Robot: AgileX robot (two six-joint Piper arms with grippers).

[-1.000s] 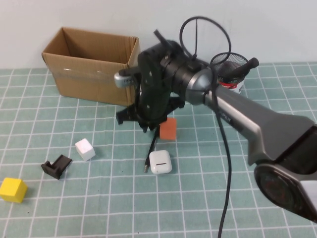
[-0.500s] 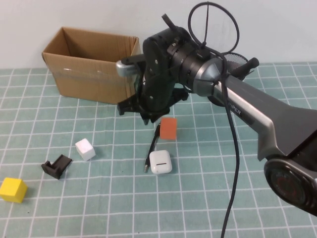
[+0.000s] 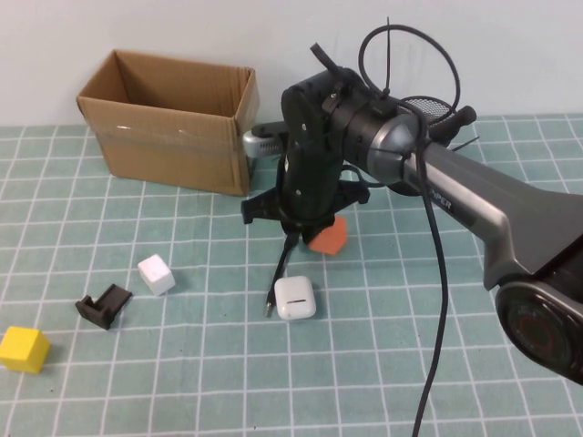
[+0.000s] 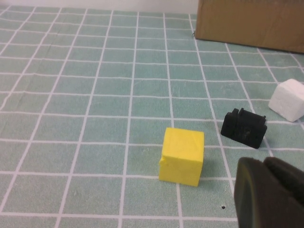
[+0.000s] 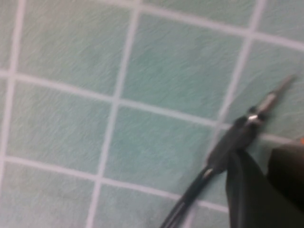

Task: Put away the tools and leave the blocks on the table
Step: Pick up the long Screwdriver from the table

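Desk: teal-green mat [image 3: 109, 382], matte, ruled with a white square grid.

Blocks, three small cubes: orange [image 3: 328, 237] mid-desk, just under the right arm's wrist; white [image 3: 156, 273] left of centre; yellow [image 3: 24, 349] near left.

Thin black pen-like screwdriver [image 3: 277, 278], one: slim rod, long axis running near–far, upper end hidden under the right pincer [image 3: 296, 226], near tip beside the glossy white rounded earbud case [image 3: 295, 297]. Whether the narrow-set right pincer grips it, cannot tell.

Small black plastic bracket [image 3: 102, 304], angular, left of the white cube.

Open brown cardboard box [image 3: 168, 123], far left. Black mesh cup [image 3: 428, 114], far right.

Left pincer [image 4: 270, 194], closed on nothing, hangs near left beside the yellow cube.
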